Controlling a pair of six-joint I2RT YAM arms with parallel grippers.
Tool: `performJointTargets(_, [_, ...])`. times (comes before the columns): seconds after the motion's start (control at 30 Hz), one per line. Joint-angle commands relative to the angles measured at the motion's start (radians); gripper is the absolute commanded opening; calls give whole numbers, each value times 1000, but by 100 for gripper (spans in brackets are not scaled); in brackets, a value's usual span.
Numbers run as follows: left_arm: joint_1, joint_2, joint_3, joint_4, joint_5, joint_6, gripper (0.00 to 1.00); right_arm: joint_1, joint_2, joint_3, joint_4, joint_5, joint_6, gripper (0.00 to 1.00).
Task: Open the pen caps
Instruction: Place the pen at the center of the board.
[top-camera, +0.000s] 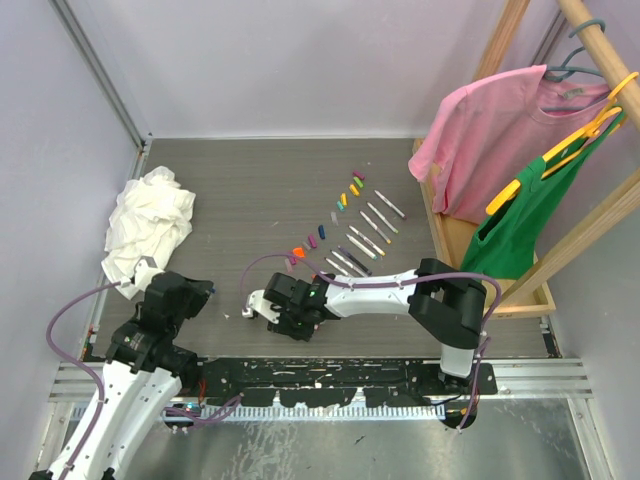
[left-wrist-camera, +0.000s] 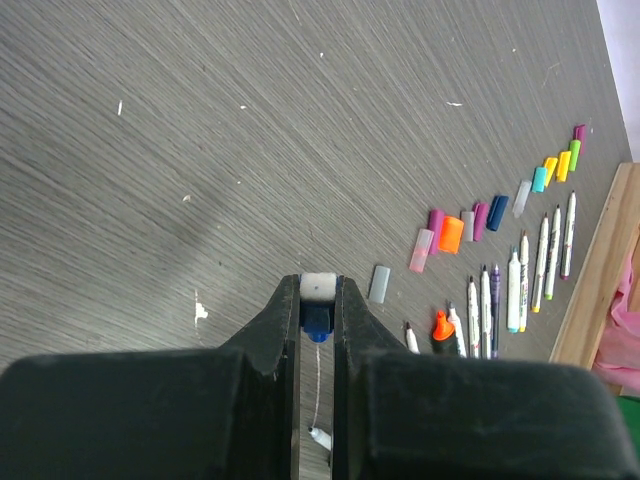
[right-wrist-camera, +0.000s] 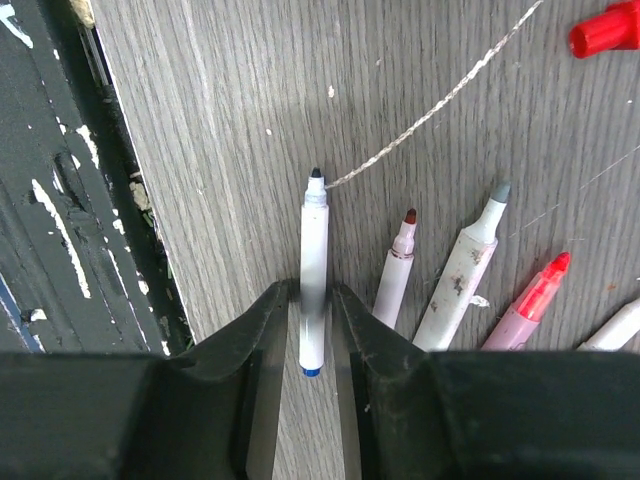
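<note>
On the table (top-camera: 250, 190), the right gripper (right-wrist-camera: 313, 292) is straddling a bare pen (right-wrist-camera: 314, 240) beside other uncapped pens (right-wrist-camera: 455, 280). I cannot tell whether its jaws are pinching it or standing loose. I judge it best to lay it flat alongside them, then lift straight up. The left gripper (left-wrist-camera: 318, 287) is clamping a blue cap (left-wrist-camera: 317, 324). Loose caps (left-wrist-camera: 450, 233) are lying in a row.

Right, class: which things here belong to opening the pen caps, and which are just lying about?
Job: row of small coloured plastic caps; thin white-barrelled marker pens; left gripper pinching a blue cap; right gripper around one pen.
Lying about: crumpled white cloth rag; pink shirt; green shirt.
</note>
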Motion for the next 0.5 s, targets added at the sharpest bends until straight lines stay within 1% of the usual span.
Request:
performJointTargets(0.0, [7, -7, -8, 24, 3, -11, 0, 2, -6, 39, -13, 8, -12, 33])
performJointTargets(0.1, [7, -3, -24, 47, 23, -15, 0, 2, -36, 44, -12, 4, -11, 35])
performJointTargets(0.33, [6, 37, -61, 110, 77, -39, 0, -2, -144, 31, 18, -26, -14, 37])
performJointTargets(0.47, [6, 69, -81, 154, 130, -47, 0, -22, -216, 15, 30, -85, -25, 38])
